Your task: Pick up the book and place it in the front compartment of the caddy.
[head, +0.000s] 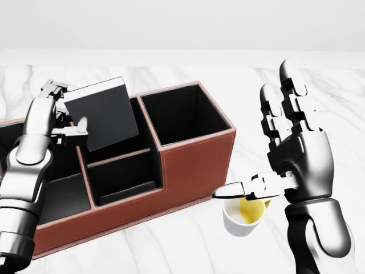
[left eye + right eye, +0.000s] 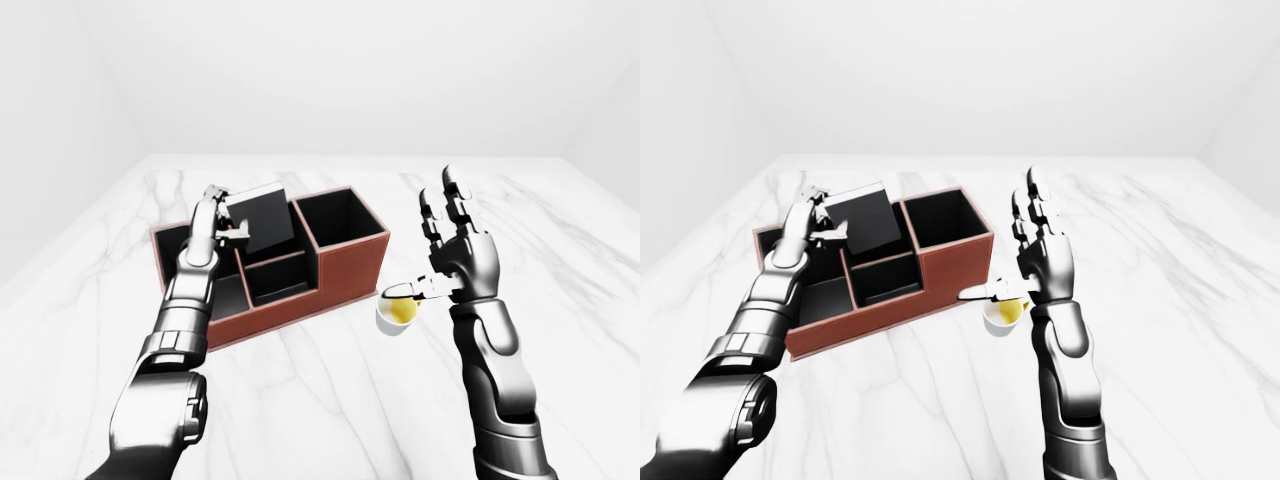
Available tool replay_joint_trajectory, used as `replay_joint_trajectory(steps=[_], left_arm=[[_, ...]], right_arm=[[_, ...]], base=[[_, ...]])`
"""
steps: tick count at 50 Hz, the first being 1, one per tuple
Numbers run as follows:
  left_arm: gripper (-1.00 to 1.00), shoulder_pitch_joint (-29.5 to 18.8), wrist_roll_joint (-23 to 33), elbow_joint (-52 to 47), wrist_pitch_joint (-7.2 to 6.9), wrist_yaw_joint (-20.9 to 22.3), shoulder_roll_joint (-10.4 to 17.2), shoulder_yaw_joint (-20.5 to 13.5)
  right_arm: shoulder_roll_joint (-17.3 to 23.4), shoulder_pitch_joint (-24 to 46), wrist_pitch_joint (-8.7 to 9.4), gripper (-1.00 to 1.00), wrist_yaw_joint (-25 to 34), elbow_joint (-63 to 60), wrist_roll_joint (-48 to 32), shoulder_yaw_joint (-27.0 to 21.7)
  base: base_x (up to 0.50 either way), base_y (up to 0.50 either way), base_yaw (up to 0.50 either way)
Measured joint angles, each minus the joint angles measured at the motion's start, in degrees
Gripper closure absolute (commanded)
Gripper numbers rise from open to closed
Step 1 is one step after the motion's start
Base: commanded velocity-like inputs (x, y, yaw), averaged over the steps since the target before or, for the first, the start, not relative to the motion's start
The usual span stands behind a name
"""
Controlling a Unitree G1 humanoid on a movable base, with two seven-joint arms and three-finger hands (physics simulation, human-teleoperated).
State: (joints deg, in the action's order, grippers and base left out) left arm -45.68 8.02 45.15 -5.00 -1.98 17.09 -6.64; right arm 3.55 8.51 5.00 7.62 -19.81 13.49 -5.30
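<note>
White marble table [image 2: 330, 400] carries everything shown. A dark book [image 1: 102, 114] is pinched at its left edge by the left hand [image 1: 60, 111] and held tilted with its lower end already in the top middle compartment of the brown caddy [image 1: 194, 165]. With so slim a grip, it could slip or be dropped into the wrong compartment. The right hand [image 1: 288, 148] is spread wide, empty, its thumb over a white cup [image 1: 242, 217] that could be tipped.

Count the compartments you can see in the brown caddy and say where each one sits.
5, in the head view of the caddy: top right; top middle, under the book; below it; lower left; far left, largely hidden by the left robot hand.
</note>
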Motion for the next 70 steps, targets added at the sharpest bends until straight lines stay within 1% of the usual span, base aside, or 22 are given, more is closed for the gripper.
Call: replay_joint_trajectory(steps=[10, 15, 24, 39, 45, 49, 56, 70], left_arm=[[0.95, -2.67, -0.33, 7.07, 0.00, -0.93, 0.44, 0.31], [0.95, -3.59, -0.46, 8.94, 0.00, -1.35, 0.66, 0.53], [0.95, -4.78, 0.43, 8.09, 0.00, -1.61, 0.87, 0.92], [0.95, -6.44, 2.26, 8.04, 0.01, -2.32, 0.24, 1.49], [0.95, -6.93, 2.74, 9.68, 0.45, -2.63, 0.12, 1.64], [0.95, -7.37, 3.18, 11.30, 1.33, -3.08, 0.09, 1.83], [0.95, -8.21, 4.42, 14.24, 3.48, -4.09, -0.04, 2.32], [0.95, -9.11, 6.86, 19.34, 9.56, -4.99, -0.64, 3.35]], right_arm=[[-0.08, 0.05, 0.00, -1.00, -0.13, -0.23, -0.03, 0.21], [-0.14, 0.05, 0.00, -1.00, -0.13, -0.16, -0.10, 0.31], [-0.19, 0.26, 0.00, -1.00, 0.05, 0.93, -0.19, 0.38], [-0.26, 0.14, 0.00, -1.00, 0.19, 1.69, -0.26, 0.50], [-0.29, 0.21, 0.00, -1.00, 0.26, 2.17, -0.33, 0.56], [-0.33, 0.26, 0.00, -1.00, 0.24, 2.33, -0.39, 0.65], [-0.40, 0.28, 0.00, -1.00, 0.19, 2.32, -0.44, 0.81], [-0.56, -0.03, 0.00, -1.00, -0.03, 1.44, -0.39, 0.96]], base=[[0.00, 0.00, 0.00], [0.00, 0.00, 0.00], [0.00, 0.00, 0.00], [0.00, 0.00, 0.00], [0.00, 0.00, 0.00], [0.00, 0.00, 0.00], [0.00, 0.00, 0.00], [0.00, 0.00, 0.00]])
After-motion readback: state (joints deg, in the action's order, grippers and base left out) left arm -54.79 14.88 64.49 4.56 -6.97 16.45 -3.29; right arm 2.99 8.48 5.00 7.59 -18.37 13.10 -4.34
